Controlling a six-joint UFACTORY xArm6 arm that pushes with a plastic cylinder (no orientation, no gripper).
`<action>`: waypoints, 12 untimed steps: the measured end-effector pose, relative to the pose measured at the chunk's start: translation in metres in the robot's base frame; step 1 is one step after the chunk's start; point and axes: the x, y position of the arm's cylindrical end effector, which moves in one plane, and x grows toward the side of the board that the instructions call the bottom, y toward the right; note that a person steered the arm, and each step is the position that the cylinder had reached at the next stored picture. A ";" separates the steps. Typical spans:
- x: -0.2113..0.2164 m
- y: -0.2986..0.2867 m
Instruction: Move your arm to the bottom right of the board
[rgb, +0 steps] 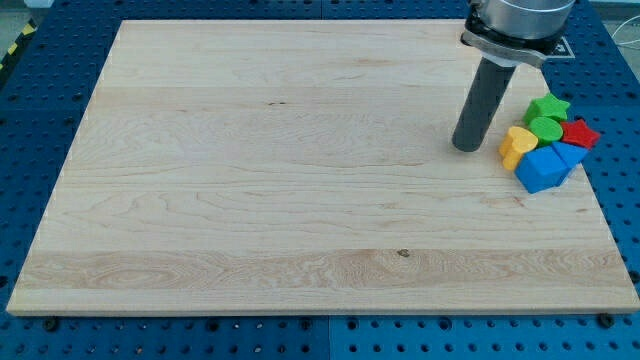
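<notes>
my tip, a bare dark rod holding nothing, is resting near the pale wooden board's right edge, the bottom-right corner lying below-right.

The bench is pale blond wood with fine grain streaks running across it and one small dark knot low down. Around it lies a deep blue pegboard dotted with dark holes. The rod is dark grey, down to my tip. The blocks: a green star, a green rounded block, a red star, a yellow heart, a bright blue cube.
</notes>
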 end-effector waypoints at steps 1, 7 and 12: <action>0.000 -0.023; 0.117 -0.055; 0.166 -0.004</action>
